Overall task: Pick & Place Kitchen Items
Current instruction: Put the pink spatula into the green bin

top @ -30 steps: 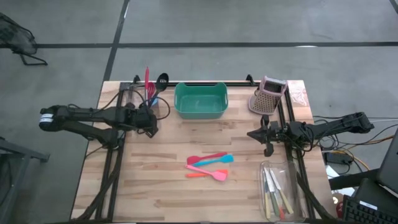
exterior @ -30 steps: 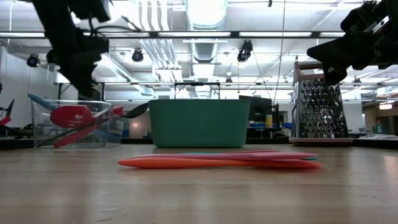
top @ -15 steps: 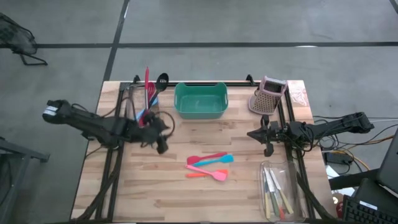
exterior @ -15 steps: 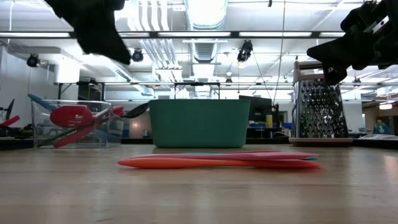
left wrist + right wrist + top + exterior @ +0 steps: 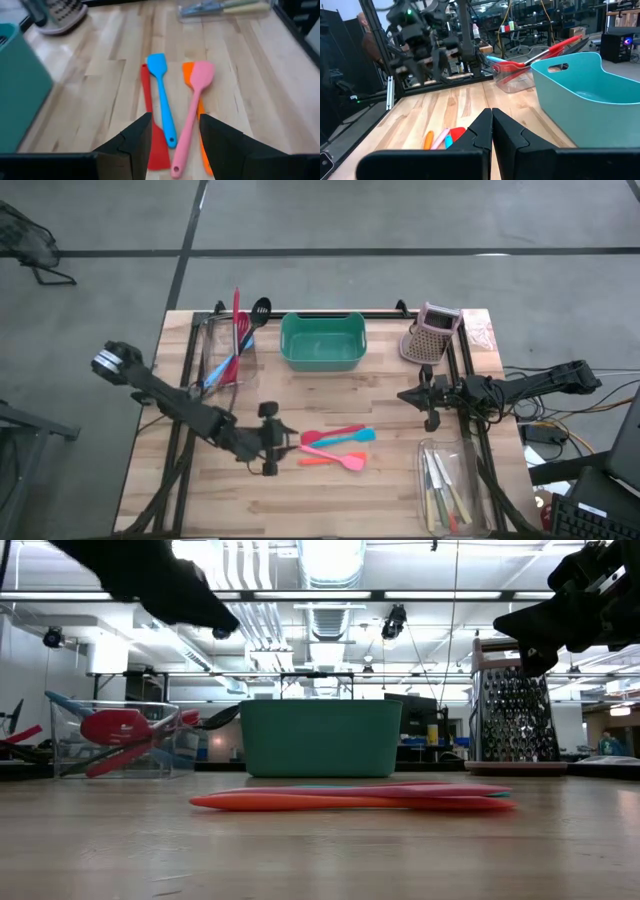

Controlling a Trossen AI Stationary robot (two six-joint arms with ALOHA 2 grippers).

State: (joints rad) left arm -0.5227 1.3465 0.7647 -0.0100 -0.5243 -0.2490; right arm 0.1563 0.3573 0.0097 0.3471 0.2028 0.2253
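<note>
1. Four slim silicone spatulas, red point(image 5: 152, 135), blue point(image 5: 161, 90), pink point(image 5: 195, 107) and orange point(image 5: 192, 115), lie together mid-table on the pale wooden table point(image 5: 400, 490), just ahead of the left gripper point(image 5: 272, 440).
2. Within the last second that gripper has swung from the clear plastic bin of long red and black utensils point(image 5: 225, 345) to the spatulas, likely for a pick.
3. Its jaws stand apart, empty, touching nothing.
4. Beside the teal rectangular tub point(image 5: 322, 340), the right gripper point(image 5: 430, 402) waits with fingers pressed together, empty.
</note>
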